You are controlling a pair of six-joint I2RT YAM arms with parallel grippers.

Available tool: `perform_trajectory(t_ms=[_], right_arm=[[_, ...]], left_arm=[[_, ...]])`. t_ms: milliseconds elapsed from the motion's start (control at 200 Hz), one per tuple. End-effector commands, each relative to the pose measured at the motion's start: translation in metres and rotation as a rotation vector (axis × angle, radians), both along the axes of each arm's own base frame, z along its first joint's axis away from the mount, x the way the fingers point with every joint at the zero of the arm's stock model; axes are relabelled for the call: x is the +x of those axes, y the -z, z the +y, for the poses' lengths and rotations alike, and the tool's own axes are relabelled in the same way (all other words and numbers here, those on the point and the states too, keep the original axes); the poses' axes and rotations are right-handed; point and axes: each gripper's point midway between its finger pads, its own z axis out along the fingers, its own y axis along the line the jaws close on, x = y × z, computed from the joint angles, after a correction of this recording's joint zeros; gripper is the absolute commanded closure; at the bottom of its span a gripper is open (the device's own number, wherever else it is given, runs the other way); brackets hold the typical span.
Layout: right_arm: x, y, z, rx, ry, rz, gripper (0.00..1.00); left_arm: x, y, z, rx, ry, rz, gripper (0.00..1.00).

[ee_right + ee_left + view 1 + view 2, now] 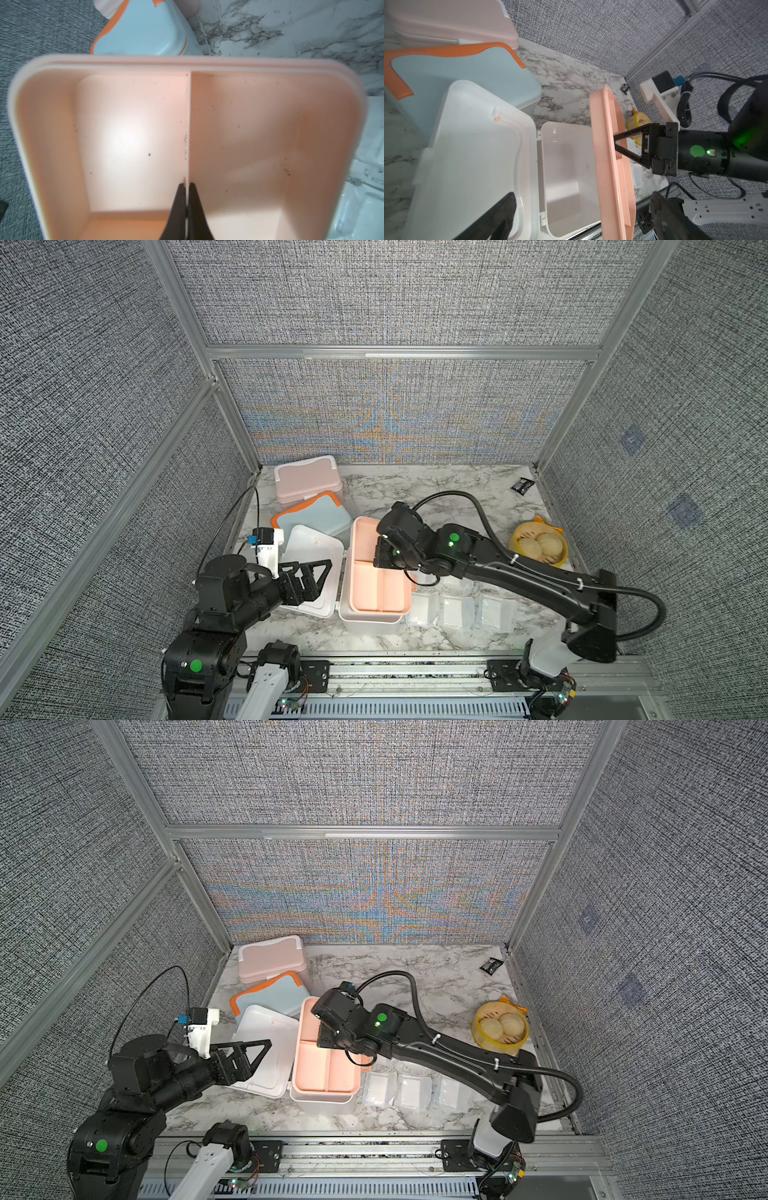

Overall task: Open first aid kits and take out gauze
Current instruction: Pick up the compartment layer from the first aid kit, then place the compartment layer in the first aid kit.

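Pinching the thin divider of the peach plastic insert tray point(133, 133), the right gripper point(188, 187) lifts it above the open white-and-peach box point(566, 176) near the bench's front edge; clear-wrapped gauze packets point(455, 610) lie beside it. The left gripper point(309, 576) stands released above the white lid point(307, 556).

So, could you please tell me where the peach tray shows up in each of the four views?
Top views: peach tray at centre, over the open white box, right pincer shut on its divider.
Left wrist: tray seen edge-on, right of centre.
Right wrist: tray fills the picture.
Shared landmark: the blue-and-orange kit.
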Motion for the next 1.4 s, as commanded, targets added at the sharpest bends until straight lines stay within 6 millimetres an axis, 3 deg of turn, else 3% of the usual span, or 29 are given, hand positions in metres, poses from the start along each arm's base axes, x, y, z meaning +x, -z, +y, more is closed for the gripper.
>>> perform_trajectory(t_ms=[0,120,210,380,495,635,735,841,991,1226,1321,1396], right_arm=[[0.002,-0.056,0.013,0.259,-0.122,-0.237,1.0],[-0.005,-0.085,-0.029,0.383,-0.129,-0.419,1.0],[-0.01,-0.087,-0.067,0.385,-0.094,-0.502,1.0],[-0.041,-0.112,-0.134,0.445,-0.077,-0.714,1.0],[-0.06,-0.117,-0.178,0.482,-0.034,-0.831,1.0],[-0.078,-0.12,-0.22,0.536,0.021,-0.922,1.0],[-0.083,-0.118,-0.233,0.548,0.044,-0.936,1.0],[-0.081,-0.117,-0.233,0.542,0.055,-0.915,1.0],[-0.068,-0.113,-0.212,0.487,0.044,-0.837,1.0],[-0.054,-0.126,-0.149,0.488,-0.084,-0.735,1.0],[-0.052,-0.135,-0.125,0.521,-0.138,-0.707,1.0],[-0.043,-0.129,-0.1,0.504,-0.169,-0.643,1.0]], left_arm=[[-0.003,-0.034,-0.015,-0.094,0.08,-0.111,0.01],[-0.006,-0.05,-0.026,-0.172,0.146,-0.152,0.01],[0.0,-0.054,-0.033,-0.221,0.173,-0.144,0.01],[0.015,-0.055,-0.041,-0.302,0.2,-0.113,0.01],[0.022,-0.055,-0.044,-0.336,0.205,-0.107,0.01],[0.028,-0.055,-0.047,-0.368,0.212,-0.098,0.01],[0.032,-0.054,-0.048,-0.383,0.214,-0.092,0.01],[0.033,-0.054,-0.048,-0.375,0.214,-0.104,0.0],[0.03,-0.065,-0.038,-0.253,0.174,-0.197,0.01],[0.005,-0.105,0.003,-0.033,-0.014,-0.487,0.01],[-0.006,-0.111,0.014,0.006,-0.066,-0.56,0.0],[-0.012,-0.11,0.022,0.03,-0.107,-0.585,0.0]])
